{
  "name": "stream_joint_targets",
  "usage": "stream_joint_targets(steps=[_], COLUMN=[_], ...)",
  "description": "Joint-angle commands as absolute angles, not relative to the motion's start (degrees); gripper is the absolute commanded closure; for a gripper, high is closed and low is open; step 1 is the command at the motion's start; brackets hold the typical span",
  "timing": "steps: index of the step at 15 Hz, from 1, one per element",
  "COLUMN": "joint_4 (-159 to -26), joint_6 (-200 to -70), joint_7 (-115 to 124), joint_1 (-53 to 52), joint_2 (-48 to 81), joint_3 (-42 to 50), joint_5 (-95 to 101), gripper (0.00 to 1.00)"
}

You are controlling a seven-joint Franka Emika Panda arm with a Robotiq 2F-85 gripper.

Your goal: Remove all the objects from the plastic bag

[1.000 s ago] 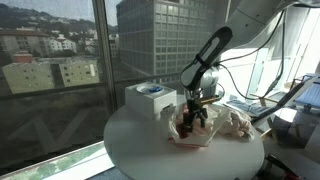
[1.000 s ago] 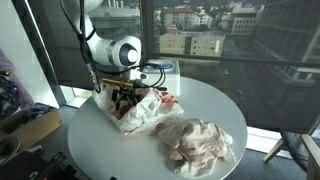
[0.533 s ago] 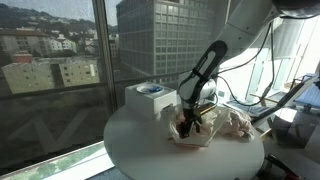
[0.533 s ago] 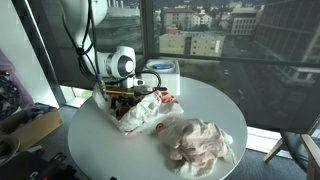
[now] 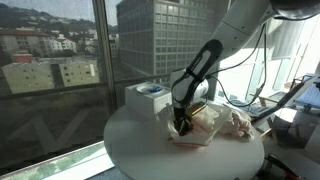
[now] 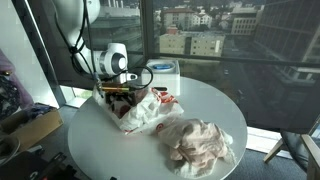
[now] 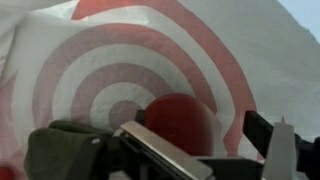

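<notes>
In both exterior views the tips of the gripper (image 6: 120,97) are hidden inside the plastic bag (image 6: 142,112), which lies crumpled on the round white table (image 6: 115,150). In the wrist view the fingers stand apart, released, with a red round object (image 7: 182,120) between them; I cannot tell if they touch it. A dark green thing (image 7: 65,150) at the lower left is cut off.

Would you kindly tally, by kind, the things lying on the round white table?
White plastic bag with red rings: 1
Crumpled pinkish-white bundle: 1
White square box with blue top: 1
Total: 3
</notes>
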State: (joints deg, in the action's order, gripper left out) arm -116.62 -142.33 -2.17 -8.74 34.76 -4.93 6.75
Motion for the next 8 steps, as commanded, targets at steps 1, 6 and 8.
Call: stream_joint_targets(steps=[1,6,8], joint_4=[-115.7,-115.9,-115.6], joint_6=[-144.5,-146.3,-147.1], joint_7=[-2.9,-3.2,-3.5], joint_1=[-9.9,-10.0,-9.9], joint_2=[35.5,36.5,37.4], joint_3=[-3.5,-2.4,-2.6], joint_5=[10.4,14.7,14.8], gripper=[0.00,0.02,0.00])
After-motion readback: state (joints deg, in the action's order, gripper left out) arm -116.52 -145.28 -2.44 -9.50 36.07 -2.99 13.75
